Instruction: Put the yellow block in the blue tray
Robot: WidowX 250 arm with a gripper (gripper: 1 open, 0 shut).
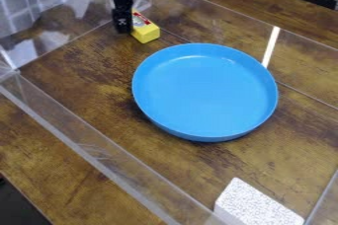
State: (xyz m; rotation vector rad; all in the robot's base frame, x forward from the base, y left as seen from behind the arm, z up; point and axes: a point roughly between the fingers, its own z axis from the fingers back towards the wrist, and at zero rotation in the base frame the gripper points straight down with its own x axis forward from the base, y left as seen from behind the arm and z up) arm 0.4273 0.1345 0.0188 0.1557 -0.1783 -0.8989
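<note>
Camera view: yellow block (pixel 144 32) sits on the bench (pixel 79 81) near its far edge, just beyond the blue tray's (pixel 205 92) upper-left rim, not in it. Claw (pixel 128 20) is at the block's left side, fingers spread, no pinch visible. Can't tell if a finger touches it.

Handling, my read: light, stiff, boxy, low crush risk. Label on top looks smooth, so could be a bit slippery; bare sides should grip better. Being light, it'll probably skid or twist if one finger lands first.

Grip: center over it, take the two long sides mid-length, pads low, square to the faces. Avoid corners. Then close evenly, lift clear of the rim.
</note>
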